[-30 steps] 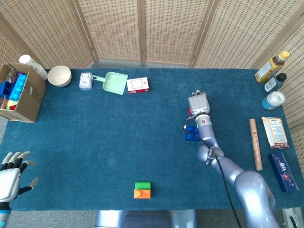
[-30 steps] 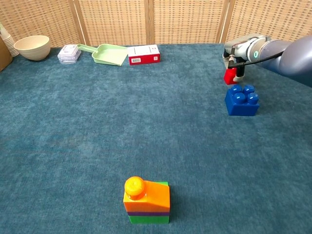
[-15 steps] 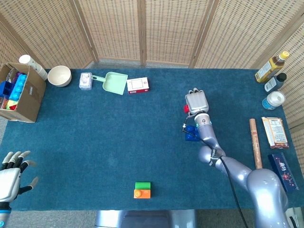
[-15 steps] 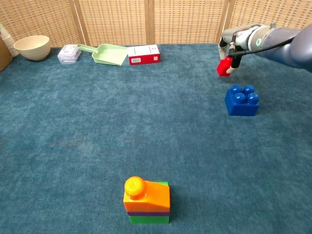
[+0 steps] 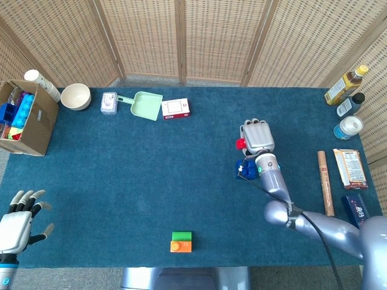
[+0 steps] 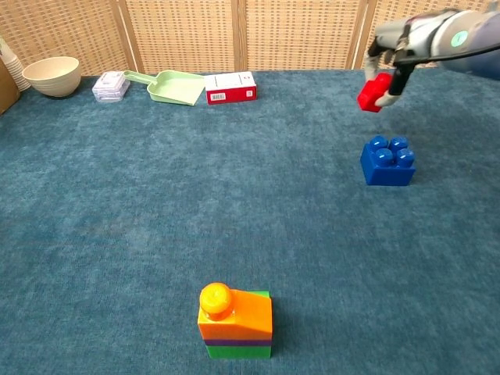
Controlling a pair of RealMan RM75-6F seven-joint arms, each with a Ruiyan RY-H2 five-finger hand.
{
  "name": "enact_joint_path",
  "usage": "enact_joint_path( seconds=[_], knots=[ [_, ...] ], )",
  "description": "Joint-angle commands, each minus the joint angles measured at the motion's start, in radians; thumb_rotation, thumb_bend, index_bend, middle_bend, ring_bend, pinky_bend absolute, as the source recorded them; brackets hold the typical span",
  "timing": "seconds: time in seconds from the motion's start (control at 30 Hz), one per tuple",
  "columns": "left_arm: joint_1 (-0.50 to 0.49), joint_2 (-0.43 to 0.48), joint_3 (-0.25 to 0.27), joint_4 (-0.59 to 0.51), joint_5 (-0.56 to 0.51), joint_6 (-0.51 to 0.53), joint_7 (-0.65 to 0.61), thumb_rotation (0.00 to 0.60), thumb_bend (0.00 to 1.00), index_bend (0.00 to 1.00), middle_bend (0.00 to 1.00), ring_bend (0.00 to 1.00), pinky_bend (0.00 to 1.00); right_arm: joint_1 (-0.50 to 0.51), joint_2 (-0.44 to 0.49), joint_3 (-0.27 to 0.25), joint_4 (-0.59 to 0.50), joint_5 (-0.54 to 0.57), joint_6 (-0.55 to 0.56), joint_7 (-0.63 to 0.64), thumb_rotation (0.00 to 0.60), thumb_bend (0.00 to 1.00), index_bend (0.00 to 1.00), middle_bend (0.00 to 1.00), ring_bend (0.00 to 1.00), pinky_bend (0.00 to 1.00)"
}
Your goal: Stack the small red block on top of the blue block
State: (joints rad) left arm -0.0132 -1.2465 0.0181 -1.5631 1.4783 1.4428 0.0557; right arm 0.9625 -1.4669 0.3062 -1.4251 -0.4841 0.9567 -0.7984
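The right hand (image 6: 400,48), grasping the small red block (image 6: 374,91), is rising at upper right, behind the blue block (image 6: 387,161).

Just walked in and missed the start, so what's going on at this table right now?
The robot's right hand holds a small red block up off the table, above and a bit behind the blue block, which sits on the blue cloth with nothing on it. So the stacking is not yet done. The left hand is open with fingers spread at the near left edge of the table, holding nothing. An orange and green block stack stands apart near the front.
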Motion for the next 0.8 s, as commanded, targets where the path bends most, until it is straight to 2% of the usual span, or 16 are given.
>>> enact_joint_path(
  seconds=[0.03,0.3,0.8],
  knots=[
    [-0.008,-0.003,-0.001,0.001,0.006,-0.007,-0.002,0.6,0.33,0.4,0.18,0.13,0.0,-0.042,0.082,-0.021,-0.141,0.036,0.121,-0.032,0.6,0.28,0.62,0.29,0.21,0.32],
    [-0.026,-0.018,0.002,0.006,0.016,-0.029,-0.007,0.6,0.33,0.4,0.18,0.13,0.0,-0.082,0.136,-0.053,-0.322,0.051,0.282,-0.074,0.6,0.28,0.62,0.29,0.21,0.32],
    [-0.031,-0.025,0.01,0.017,0.018,-0.034,-0.019,0.6,0.33,0.4,0.18,0.13,0.0,-0.088,0.128,-0.101,-0.435,0.079,0.346,-0.136,0.6,0.27,0.61,0.29,0.2,0.32]
  ],
)
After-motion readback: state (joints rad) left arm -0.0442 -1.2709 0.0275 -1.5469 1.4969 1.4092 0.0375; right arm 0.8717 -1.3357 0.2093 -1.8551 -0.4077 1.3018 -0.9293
